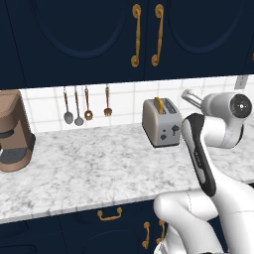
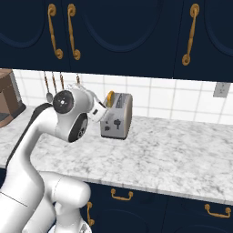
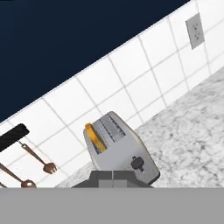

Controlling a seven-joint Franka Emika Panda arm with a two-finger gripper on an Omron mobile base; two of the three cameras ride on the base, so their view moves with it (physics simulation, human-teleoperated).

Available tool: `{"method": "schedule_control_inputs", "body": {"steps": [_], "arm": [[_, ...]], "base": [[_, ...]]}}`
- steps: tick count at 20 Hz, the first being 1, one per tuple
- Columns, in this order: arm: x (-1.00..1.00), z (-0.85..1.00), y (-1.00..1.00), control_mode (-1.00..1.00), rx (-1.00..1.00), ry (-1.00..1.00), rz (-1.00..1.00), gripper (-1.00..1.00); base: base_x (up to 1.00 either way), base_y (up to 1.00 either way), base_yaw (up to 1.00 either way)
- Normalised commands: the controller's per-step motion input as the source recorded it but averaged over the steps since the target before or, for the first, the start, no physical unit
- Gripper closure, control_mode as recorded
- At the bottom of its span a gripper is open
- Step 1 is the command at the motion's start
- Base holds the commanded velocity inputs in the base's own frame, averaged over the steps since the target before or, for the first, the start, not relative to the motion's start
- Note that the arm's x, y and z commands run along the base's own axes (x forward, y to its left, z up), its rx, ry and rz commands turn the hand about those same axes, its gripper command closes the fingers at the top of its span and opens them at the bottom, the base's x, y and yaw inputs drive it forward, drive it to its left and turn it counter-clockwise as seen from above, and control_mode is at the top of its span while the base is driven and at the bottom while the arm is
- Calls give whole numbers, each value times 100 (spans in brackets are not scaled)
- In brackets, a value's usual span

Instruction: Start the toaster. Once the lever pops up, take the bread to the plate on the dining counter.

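Observation:
The grey-silver toaster (image 1: 161, 123) stands at the back of the marble worktop, against the tiled wall. The bread (image 1: 158, 104) stands upright in one slot, its yellow-brown top poking out. Dark controls, the lever (image 3: 137, 163) among them, mark the toaster's narrow face. My gripper (image 3: 113, 178) is shut with nothing in it, its fingertips pressed together. It hovers just short of that narrow face, a little above the toaster (image 3: 121, 149), and is aimed at it. In the right base view my hand sits close to the left of the toaster (image 2: 117, 116). The plate and the dining counter are out of view.
A brown coffee machine (image 1: 14, 131) stands at the worktop's far left. Several utensils (image 1: 84, 106) hang on the wall left of the toaster. A wall socket (image 2: 220, 89) is at the right. Navy cabinets hang above the marble worktop (image 1: 99, 166).

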Motion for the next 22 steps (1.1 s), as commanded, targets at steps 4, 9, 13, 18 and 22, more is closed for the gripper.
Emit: {"method": "schedule_control_inputs", "body": {"steps": [4,9,13,18,22], "arm": [[-12,3,62,-100,-1,0,26,100],[16,14,20,-100,-7,30,8,100],[12,-2,7,-100,-16,32,5,100],[0,-15,-11,-100,-8,-1,8,100],[7,-26,-23,-100,-8,0,17,100]], "base": [[0,0,0],[0,0,0],[0,0,0],[0,0,0],[0,0,0]]}}
